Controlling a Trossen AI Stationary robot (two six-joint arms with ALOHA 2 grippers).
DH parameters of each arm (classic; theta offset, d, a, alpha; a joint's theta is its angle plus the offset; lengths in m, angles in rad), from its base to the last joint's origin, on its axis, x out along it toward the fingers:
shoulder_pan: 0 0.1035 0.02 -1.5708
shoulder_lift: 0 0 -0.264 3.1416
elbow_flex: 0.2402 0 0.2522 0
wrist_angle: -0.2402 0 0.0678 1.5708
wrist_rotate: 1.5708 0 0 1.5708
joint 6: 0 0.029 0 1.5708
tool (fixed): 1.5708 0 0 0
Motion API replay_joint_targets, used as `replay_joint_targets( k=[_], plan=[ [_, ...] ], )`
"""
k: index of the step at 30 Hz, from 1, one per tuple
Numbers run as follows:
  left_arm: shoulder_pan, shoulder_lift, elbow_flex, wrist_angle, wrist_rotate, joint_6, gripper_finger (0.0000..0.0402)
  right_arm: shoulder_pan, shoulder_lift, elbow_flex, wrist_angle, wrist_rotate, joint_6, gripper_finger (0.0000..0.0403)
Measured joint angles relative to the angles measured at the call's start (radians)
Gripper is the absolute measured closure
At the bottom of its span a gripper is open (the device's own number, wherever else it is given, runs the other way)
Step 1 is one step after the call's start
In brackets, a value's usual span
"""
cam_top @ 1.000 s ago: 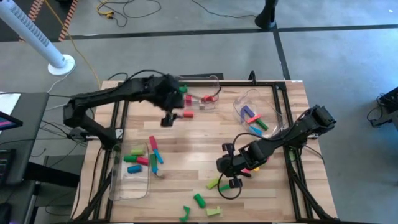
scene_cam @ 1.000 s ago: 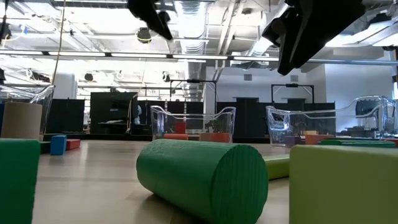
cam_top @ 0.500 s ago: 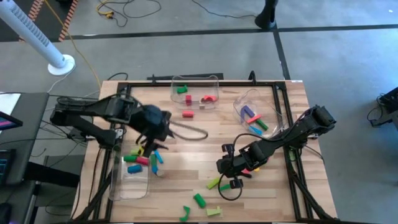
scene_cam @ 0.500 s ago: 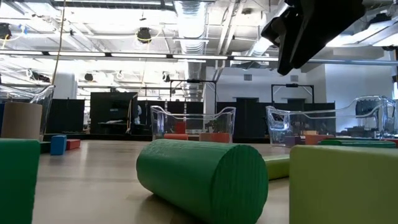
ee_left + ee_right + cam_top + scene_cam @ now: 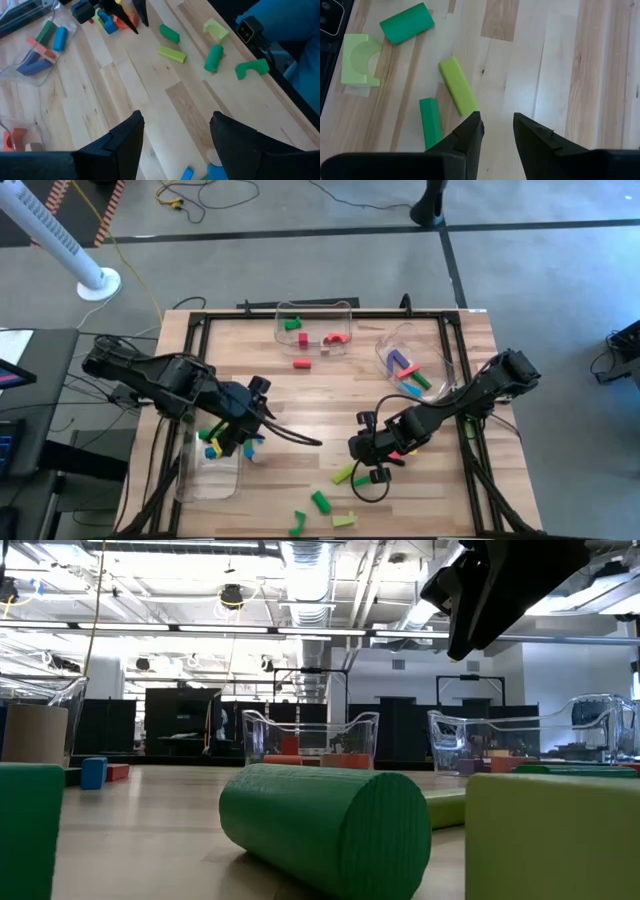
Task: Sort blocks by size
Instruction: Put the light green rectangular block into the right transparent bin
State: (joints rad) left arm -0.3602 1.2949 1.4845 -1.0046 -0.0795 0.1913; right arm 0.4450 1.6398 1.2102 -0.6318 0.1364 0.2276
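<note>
**Both end effectors empty over the bench, blocks scattered**

Left end effector [image 5: 258, 420] sits near the left edge of the bench [image 5: 330, 410], by the clear bin [image 5: 210, 470] there; fingers [image 5: 125, 142] spread, nothing between them. Right end effector [image 5: 366, 450] is right of centre toward the near edge; fingers [image 5: 470, 132] part-way apart, no block gripped, above bare wood beside a lime bar [image 5: 458, 85] and a green bar [image 5: 430, 122]. Green cylinder [image 5: 406, 23] and lime arch [image 5: 360, 57] lie near the near edge. Two far-edge bins [image 5: 313, 330] hold red, green and blue blocks [image 5: 405, 370].
</note>
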Motion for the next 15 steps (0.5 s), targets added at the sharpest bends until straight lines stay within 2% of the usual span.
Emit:
replay_joint_targets(
  k=[9, 15],
  plan=[
    [-0.034, 0.000, -0.005, 0.007, -0.021, -0.028, 0.0185, 0.001, 0.000, 0.000, 0.003, -0.004, 0.001, 0.0262],
    [-0.047, -0.006, -0.136, 0.130, -0.020, -0.023, 0.0185, 0.023, 0.000, 0.000, 0.022, -0.005, 0.002, 0.0262]
  ],
)
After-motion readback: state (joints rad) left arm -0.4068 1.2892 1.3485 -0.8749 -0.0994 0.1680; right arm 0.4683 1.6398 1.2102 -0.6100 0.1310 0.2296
